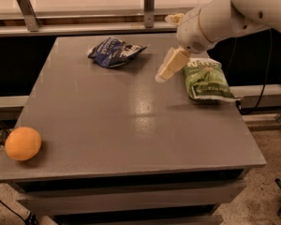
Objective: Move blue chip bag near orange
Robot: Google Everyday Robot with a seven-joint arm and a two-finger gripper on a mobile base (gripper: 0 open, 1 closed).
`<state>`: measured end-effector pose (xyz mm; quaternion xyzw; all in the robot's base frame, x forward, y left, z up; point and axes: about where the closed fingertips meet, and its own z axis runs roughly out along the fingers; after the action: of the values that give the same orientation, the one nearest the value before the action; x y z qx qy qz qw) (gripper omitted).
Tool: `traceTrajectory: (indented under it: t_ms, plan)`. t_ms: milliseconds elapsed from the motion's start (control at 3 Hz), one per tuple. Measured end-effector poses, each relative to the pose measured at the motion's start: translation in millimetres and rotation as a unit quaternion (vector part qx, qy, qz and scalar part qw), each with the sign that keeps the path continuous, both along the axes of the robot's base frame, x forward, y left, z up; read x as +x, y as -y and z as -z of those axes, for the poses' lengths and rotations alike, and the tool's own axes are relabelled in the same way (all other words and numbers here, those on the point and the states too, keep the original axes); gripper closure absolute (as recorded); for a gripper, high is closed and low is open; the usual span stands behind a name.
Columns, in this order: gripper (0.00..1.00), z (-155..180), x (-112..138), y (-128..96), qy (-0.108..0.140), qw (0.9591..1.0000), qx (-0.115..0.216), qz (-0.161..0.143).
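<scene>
Showed the blue chip bag [116,52] lying crumpled on the grey table [131,125] near its far edge, well apart from the orange [23,143] at the near corner. Placed the gripper [163,74] in the air between that bag and the green chip bag [207,78], nothing visibly held. The jaws stood wide open.

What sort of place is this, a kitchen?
Probably a robot test lab, not a kitchen: a plain grey table holds an orange, a blue chip bag and a green chip bag, with the gripper hovering between the bags.
</scene>
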<state>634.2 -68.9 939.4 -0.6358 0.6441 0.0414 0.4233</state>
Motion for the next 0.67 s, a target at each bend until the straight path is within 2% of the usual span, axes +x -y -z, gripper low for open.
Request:
traceTrajectory:
  t_ms: [333, 667]
  plan:
    - [0.0, 11.1, 22.1, -39.7, 0.03, 0.9981, 0.009, -0.053]
    - [0.0, 22.8, 39.0, -67.0, 0.048, 0.996, 0.004, -0.075]
